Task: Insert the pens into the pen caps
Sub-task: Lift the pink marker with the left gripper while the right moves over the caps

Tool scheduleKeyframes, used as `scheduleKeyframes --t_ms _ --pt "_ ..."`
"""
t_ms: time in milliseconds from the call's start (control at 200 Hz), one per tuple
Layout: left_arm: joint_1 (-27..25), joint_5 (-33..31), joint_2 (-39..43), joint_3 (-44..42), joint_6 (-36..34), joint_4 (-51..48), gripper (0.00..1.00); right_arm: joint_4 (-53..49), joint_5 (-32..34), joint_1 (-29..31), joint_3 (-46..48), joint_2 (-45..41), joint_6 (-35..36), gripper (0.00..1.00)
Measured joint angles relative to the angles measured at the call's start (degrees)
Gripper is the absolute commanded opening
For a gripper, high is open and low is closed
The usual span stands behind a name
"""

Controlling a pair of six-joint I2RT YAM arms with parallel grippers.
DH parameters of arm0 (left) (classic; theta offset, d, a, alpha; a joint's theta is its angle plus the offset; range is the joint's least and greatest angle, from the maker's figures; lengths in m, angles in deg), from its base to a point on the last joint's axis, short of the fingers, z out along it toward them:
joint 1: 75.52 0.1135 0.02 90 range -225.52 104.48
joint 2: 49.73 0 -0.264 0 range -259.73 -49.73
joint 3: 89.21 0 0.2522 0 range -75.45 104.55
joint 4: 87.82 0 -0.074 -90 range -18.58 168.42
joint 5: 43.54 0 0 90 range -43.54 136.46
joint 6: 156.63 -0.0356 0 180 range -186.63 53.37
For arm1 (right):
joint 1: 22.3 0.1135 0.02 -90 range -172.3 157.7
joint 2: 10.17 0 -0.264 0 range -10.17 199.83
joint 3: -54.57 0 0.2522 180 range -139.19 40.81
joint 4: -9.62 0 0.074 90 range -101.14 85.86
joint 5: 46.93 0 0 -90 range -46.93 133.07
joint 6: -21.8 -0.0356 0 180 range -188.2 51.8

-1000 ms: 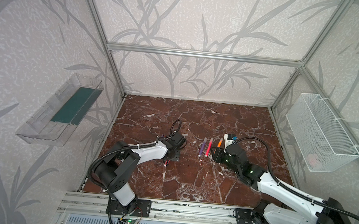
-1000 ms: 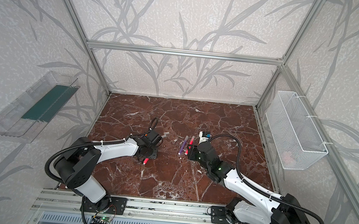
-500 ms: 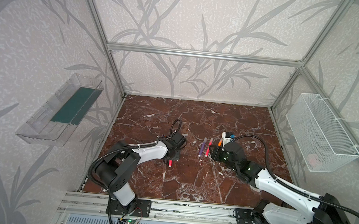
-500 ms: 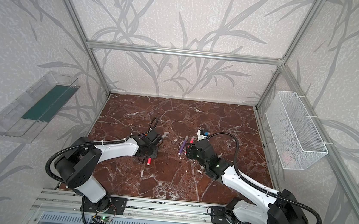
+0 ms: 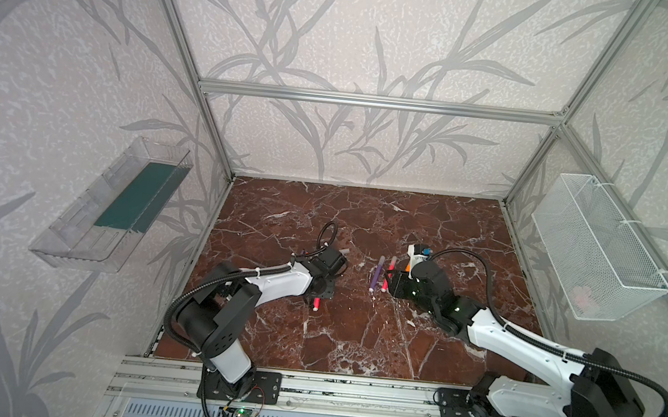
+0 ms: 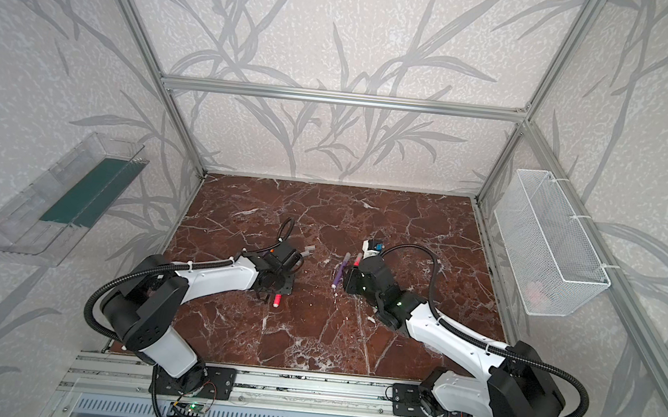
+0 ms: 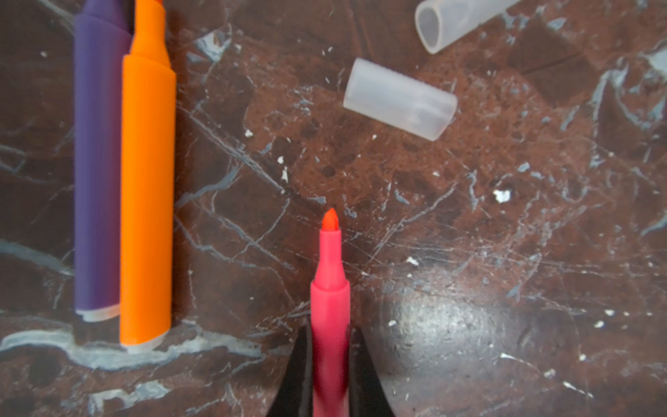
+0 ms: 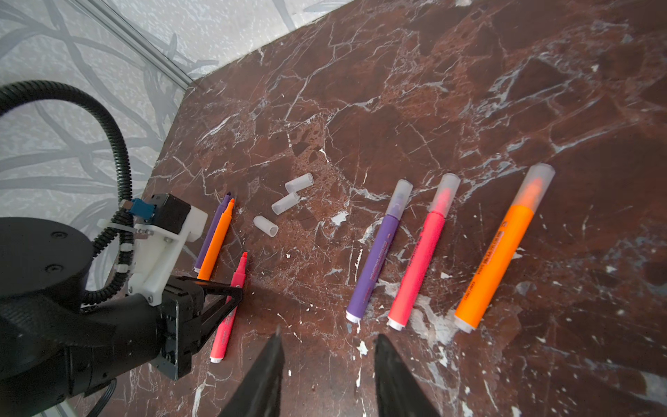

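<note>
1. The left claw (image 7: pixel 330 337) is clamped on the barrel of an uncapped pink-red marker pen (image 7: pixel 330 289). Its black fingers (image 7: pixel 299 368) press in from both sides, and the pointed tip sticks out ahead of them.
2. In the right wrist view, that pen sits low over the red-brown marble desk (image 8: pixel 469 90). I cannot tell whether it rests on the stone or is just off it.
3. In both top views its white end shows from under the left arm's wrist.
4. Just beside it lie an uncapped purple marker pen (image 7: pixel 95 180) and an uncapped orange marker pen (image 7: pixel 148 198). They touch along their length, with their white end plugs on the same side.
5. Three loose translucent greyish-white plastic caps (image 8: pixel 285 203) lie on their sides close together, near those pens' tips. The nearest cap (image 7: pixel 399 99) is ahead of the held pen's tip and apart from it.
6. Farther toward the right arm, three pens lie in a roughly parallel row, apart from one another. They are a capped purple pen (image 8: pixel 377 256), a capped pink-red pen (image 8: pixel 418 256) and a capped orange pen (image 8: pixel 501 252).
7. The right claw (image 8: pixel 328 346) hangs over the desk near the white ends of the capped purple and pink-red pens. Its jaws stand apart with nothing between them.
</note>
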Motion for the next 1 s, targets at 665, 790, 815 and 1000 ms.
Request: scheduleKeyframes --t_ms 665,790,815,1000 --pt "5.55 -7.43 35.58 -9.49 5.07 -10.54 0.00 -15.72 -4.66 5.09 -48.00 45.42 23.47 0.47" --pt "5.99 -8.13 37.22 -10.19 5.35 -11.54 0.00 -21.00 -3.91 7.74 -53.27 50.53 26.38 0.47" --pt "6.03 -8.15 37.22 -10.21 5.35 -11.63 0.00 -22.21 -3.61 8.13 -54.47 51.60 26.88 0.48" --pt "6.27 -7.98 37.05 -10.54 5.35 -11.76 0.00 -28.65 -1.14 9.70 -61.83 57.70 30.32 0.48"
